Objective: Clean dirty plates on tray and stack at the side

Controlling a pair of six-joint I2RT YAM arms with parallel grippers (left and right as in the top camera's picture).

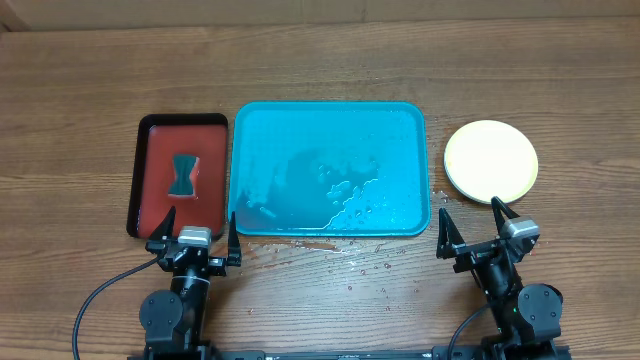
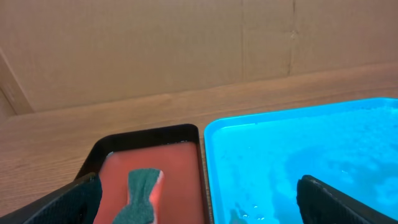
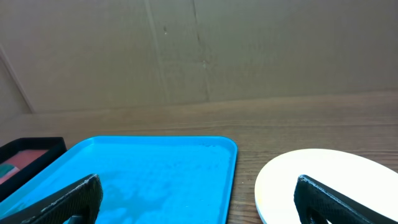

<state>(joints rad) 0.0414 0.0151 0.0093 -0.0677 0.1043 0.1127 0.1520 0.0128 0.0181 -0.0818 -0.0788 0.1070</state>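
Note:
The turquoise tray (image 1: 330, 168) lies in the table's middle, wet, with no plates on it; it also shows in the left wrist view (image 2: 311, 155) and the right wrist view (image 3: 149, 174). A stack of plates (image 1: 490, 160) sits on the table to the tray's right, with a pale yellow-white plate on top; it also shows in the right wrist view (image 3: 323, 180). How many plates it holds I cannot tell. My left gripper (image 1: 195, 232) is open and empty near the tray's front left corner. My right gripper (image 1: 473, 230) is open and empty in front of the plate stack.
A dark red, black-rimmed tray (image 1: 180, 172) stands left of the turquoise tray and holds a green bow-shaped sponge (image 1: 185, 176), also seen in the left wrist view (image 2: 142, 193). Water drops (image 1: 365, 265) lie on the wood in front of the turquoise tray.

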